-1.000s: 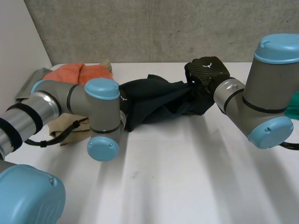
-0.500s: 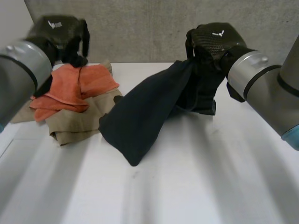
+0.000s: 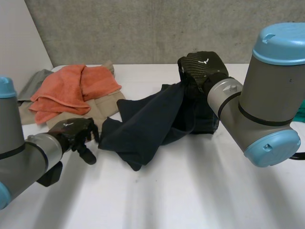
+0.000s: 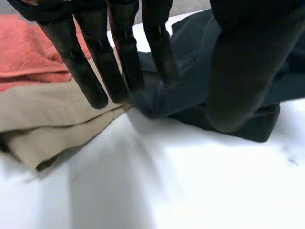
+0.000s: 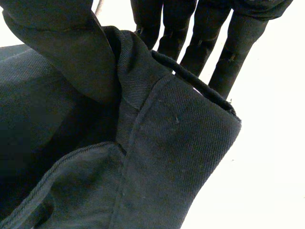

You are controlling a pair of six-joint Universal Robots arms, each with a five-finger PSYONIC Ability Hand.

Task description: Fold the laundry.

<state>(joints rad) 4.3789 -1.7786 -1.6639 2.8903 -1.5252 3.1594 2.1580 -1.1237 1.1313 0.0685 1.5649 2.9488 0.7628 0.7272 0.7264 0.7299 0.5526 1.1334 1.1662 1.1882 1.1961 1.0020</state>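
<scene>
White table (image 3: 190,191) lies bare at the front, with nothing folded on it. Next comes the left hand (image 3: 71,132), low over the table. Its fingers (image 4: 121,62) are straight and apart from the thumb, with the tips at the edge of the dark garment (image 3: 147,124) but holding nothing. That garment sags crumpled, one hem lifted by the right hand (image 3: 202,69), which pinches it between thumb and fingers. Behind, a beige cloth (image 3: 102,107), an orange towel (image 3: 71,88) and a grey cloth (image 3: 33,85) wait in a loose pile. By my reckoning, folding has barely begun.
</scene>
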